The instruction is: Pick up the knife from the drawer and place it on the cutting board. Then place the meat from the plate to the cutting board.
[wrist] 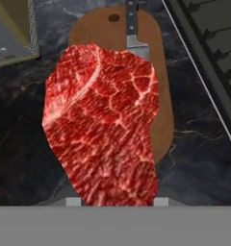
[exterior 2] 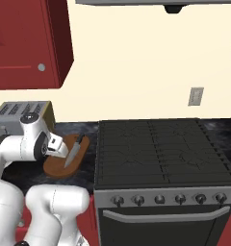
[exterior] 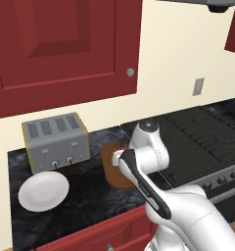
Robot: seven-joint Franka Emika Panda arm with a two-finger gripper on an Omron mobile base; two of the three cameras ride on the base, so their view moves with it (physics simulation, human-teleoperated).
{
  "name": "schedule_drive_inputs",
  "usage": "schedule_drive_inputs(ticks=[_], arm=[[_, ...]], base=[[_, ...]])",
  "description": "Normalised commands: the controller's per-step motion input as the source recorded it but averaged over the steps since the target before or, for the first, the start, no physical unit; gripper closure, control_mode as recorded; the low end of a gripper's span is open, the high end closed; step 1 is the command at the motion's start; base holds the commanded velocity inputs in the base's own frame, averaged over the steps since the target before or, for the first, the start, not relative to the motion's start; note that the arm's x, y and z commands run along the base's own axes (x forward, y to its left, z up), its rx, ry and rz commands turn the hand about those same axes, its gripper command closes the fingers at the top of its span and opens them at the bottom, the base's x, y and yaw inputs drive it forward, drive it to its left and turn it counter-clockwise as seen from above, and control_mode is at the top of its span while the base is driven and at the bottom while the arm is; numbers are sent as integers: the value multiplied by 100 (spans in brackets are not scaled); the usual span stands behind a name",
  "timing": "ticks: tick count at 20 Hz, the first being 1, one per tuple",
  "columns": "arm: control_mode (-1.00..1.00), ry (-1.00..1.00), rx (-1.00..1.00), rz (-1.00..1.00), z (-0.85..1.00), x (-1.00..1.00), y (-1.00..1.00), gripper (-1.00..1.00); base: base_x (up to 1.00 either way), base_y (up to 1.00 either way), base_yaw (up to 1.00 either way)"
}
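The meat [wrist: 103, 125], a marbled red slab, hangs close in front of the hand camera with my gripper [wrist: 116, 202] shut on its lower end. Below it lies the brown cutting board [wrist: 158, 120]. The knife [wrist: 133, 29] rests on the board, its black handle pointing toward the board's hole end. From the right base camera the knife [exterior 2: 74, 150] lies lengthwise on the board [exterior 2: 59, 168], just beside my hand. The white plate [exterior: 43, 191] sits bare on the counter left of the board [exterior: 109, 166]. The dark-red drawer [exterior: 95, 233] front shows under the counter edge.
A silver toaster [exterior: 56, 142] stands behind the plate, against the wall. The black stove [exterior 2: 160, 149] borders the board on the right. Red wall cabinets [exterior: 65, 49] hang above. The counter [exterior: 85, 196] is dark marble.
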Motion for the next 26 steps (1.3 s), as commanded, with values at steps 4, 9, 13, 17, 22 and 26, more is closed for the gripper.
schedule_drive_inputs(ticks=[4,9,13,17,22,26], arm=[[-100,2,-4,0,-41,31,0,100],[-100,0,-6,0,-31,38,4,100],[-100,3,-6,0,-21,45,13,100],[-100,14,-8,0,-14,41,16,100],[-100,20,-1,0,-12,29,0,100],[-100,14,0,0,-22,14,0,100]], base=[[0,0,0],[0,0,0],[0,0,0],[0,0,0],[0,0,0],[0,0,0]])
